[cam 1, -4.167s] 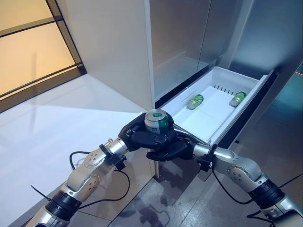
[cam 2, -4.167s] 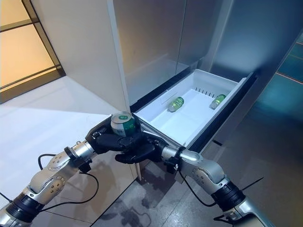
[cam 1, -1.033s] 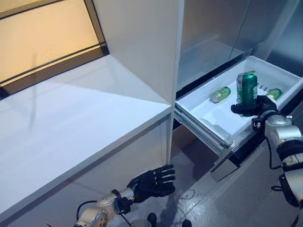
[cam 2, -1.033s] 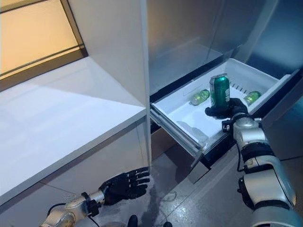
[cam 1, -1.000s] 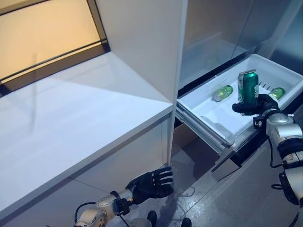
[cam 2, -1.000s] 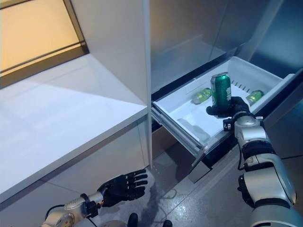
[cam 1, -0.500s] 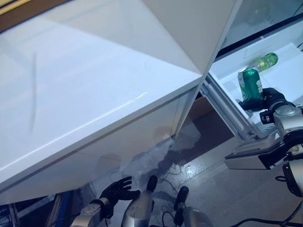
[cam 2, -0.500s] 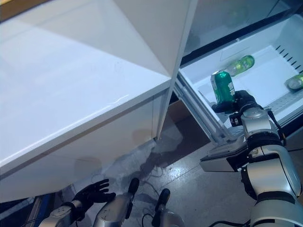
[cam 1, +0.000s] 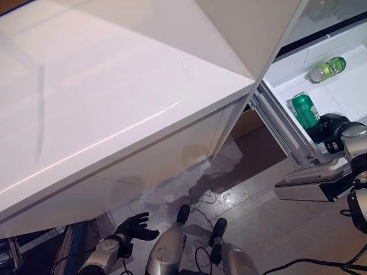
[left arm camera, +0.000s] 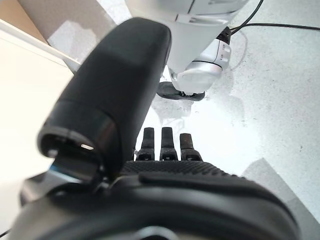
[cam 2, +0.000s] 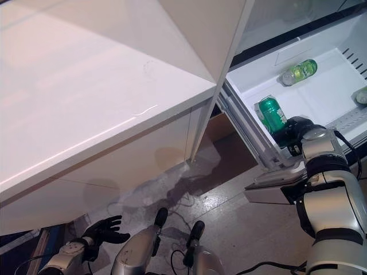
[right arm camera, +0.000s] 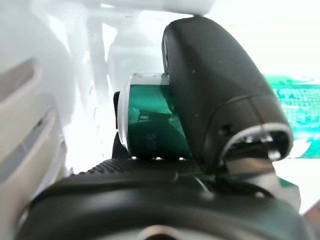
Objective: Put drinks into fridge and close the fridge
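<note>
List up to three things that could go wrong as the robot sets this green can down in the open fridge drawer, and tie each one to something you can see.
1. The right hand grips the green can tilted and near the drawer's front corner; released there, it may topple or roll.
2. A green bottle already lies on its side farther back; a rolling can could knock it.
3. The left hand hangs open low by the floor, too far to steady anything.
</note>
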`<state>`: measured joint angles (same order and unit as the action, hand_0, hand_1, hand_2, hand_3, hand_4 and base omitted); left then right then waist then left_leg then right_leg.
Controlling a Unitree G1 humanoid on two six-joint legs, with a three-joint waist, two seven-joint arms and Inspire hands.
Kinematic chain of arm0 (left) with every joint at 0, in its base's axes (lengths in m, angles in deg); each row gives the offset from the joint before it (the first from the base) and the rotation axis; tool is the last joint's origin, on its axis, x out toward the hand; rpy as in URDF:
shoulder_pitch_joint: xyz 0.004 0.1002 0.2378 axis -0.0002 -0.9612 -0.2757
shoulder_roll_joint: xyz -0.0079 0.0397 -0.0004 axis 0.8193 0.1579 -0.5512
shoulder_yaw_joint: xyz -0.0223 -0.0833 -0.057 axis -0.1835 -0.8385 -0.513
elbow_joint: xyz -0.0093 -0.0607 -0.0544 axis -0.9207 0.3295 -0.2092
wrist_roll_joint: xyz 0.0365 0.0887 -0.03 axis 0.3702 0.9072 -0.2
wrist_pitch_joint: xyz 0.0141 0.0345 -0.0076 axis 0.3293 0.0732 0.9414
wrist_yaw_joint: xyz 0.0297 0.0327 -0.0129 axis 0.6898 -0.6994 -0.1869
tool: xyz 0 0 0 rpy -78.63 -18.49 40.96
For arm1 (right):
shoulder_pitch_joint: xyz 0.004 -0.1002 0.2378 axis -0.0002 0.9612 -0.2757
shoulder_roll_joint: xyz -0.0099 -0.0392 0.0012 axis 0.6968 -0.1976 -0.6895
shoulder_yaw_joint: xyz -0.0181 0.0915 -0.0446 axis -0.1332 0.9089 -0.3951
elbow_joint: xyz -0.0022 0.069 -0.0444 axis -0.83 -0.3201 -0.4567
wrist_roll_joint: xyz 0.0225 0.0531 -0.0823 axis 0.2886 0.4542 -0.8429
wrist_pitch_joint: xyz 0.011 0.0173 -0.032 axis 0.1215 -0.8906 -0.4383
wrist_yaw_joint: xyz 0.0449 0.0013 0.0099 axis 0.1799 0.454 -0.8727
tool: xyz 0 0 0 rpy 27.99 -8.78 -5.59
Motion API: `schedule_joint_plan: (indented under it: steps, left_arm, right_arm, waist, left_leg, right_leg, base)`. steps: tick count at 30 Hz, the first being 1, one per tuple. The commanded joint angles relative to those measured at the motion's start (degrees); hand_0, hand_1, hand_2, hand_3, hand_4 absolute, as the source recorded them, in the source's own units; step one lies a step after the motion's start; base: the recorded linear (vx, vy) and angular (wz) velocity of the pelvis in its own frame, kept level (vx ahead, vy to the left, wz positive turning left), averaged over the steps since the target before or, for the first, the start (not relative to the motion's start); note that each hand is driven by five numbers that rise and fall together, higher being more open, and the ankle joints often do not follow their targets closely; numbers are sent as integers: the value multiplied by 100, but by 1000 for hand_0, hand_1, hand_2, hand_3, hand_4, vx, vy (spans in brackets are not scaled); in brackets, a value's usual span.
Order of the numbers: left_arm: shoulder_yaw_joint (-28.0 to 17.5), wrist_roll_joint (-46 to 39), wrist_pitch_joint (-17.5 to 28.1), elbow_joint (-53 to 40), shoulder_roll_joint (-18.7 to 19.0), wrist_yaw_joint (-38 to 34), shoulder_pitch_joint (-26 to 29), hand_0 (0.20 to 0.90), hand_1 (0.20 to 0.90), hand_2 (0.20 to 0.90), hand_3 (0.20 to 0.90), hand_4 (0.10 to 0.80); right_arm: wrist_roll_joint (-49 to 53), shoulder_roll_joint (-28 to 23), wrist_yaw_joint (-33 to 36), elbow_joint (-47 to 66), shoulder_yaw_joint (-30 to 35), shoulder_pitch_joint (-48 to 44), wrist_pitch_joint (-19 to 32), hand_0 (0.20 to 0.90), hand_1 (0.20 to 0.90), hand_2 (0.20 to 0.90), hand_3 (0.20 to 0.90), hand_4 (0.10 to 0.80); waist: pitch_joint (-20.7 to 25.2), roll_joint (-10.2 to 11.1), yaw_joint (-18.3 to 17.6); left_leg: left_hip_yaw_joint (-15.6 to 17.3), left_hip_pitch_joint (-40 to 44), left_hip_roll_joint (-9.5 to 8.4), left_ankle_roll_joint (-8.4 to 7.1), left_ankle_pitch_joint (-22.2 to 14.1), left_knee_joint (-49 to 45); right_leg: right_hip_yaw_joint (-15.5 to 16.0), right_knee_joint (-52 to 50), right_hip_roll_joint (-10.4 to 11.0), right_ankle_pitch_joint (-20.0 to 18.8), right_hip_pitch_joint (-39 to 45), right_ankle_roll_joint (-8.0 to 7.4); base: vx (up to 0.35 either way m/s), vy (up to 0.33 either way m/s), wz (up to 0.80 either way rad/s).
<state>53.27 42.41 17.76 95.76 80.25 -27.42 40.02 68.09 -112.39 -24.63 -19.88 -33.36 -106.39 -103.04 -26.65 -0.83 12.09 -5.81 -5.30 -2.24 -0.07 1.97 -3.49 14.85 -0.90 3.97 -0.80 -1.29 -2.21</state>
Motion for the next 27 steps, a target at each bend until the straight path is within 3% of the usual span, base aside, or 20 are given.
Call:
schedule_joint_plan:
  steps: [1,16,21,27]
  left_arm:
    - [81,139,44,-282,169,-1,-360,900,900,900,900,800]
    - [-44,601,-106,45,29,-39,-454,900,900,900,900,800]
    - [-231,778,-149,263,6,-94,-539,900,900,900,900,800]
    - [-426,1009,-158,668,-195,-84,-622,900,900,900,900,800]
  right_arm:
    - [-272,-637,-349,147,-747,-645,14,900,900,900,900,800]
    - [980,-569,145,569,-473,-613,603,900,900,900,900,800]
    - [2404,-627,1102,1684,-68,-335,1095,900,900,900,900,800]
    - [4010,-236,2335,3244,1135,662,1661,900,900,900,900,800]
  waist:
    - [461,16,-54]
    - [940,182,-220]
    - [1202,271,-394]
    - [1577,326,-707]
  left_leg:
    - [222,-343,-237,207,-383,-484]
    - [521,197,-192,170,-464,-141]
    - [647,380,-143,161,-564,-89]
    - [815,621,-135,169,-761,-98]
  right_leg:
    - [-330,-1180,-166,542,-627,69]
    - [-396,-714,-147,412,-169,-88]
    - [-473,-658,-155,444,-55,-119]
    - [-736,-549,-194,477,95,-167]
  base:
    - [-45,11,-1]
    - [-22,11,-6]
    - [-5,-5,-16]
    - [15,-14,-24]
